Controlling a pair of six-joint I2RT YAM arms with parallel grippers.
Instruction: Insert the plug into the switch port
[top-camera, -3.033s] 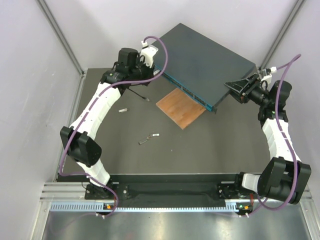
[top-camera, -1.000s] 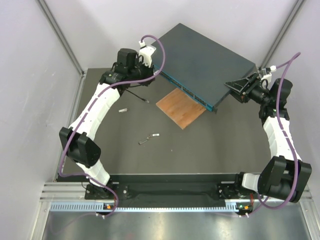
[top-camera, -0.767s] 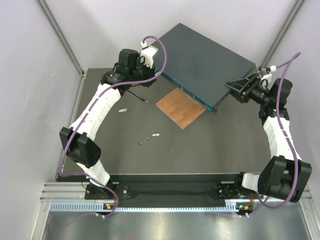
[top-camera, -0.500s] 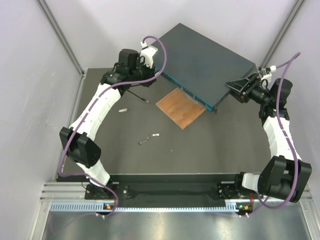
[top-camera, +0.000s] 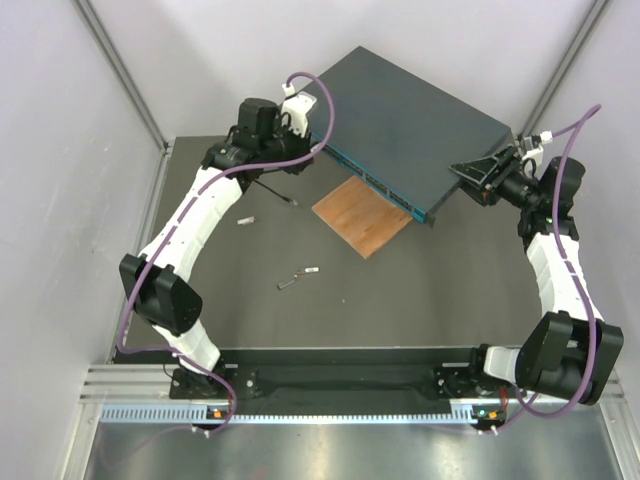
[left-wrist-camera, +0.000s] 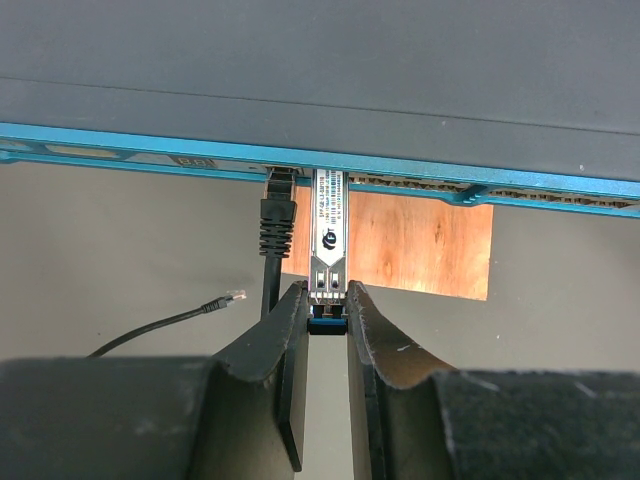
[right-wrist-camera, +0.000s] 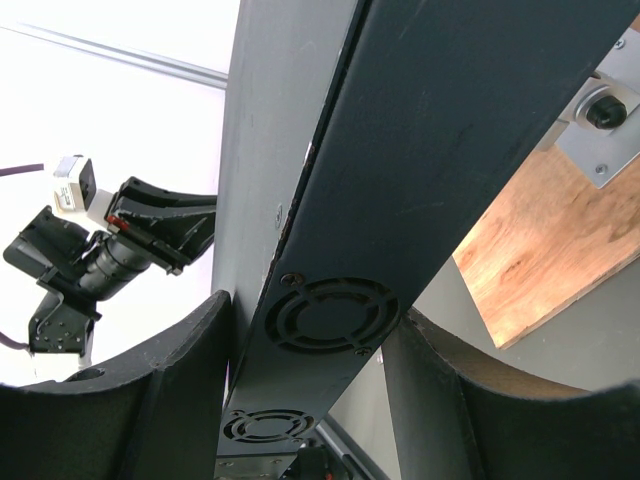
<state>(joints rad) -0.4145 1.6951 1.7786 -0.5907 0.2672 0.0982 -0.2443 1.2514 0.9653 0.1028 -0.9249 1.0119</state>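
The left gripper (left-wrist-camera: 326, 292) is closed on a silver module (left-wrist-camera: 328, 235), whose far end meets a port (left-wrist-camera: 329, 178) in the switch's (left-wrist-camera: 320, 60) teal front. Just left of it, a black-booted connector (left-wrist-camera: 277, 215) sits in the next port. The pale plug (left-wrist-camera: 235, 296) lies loose on the table (left-wrist-camera: 120, 240), left of the gripper, on its thin black cable (left-wrist-camera: 160, 325). The right gripper (right-wrist-camera: 315, 320) clamps the switch's right end. A wooden board (left-wrist-camera: 420, 245) lies near the front.
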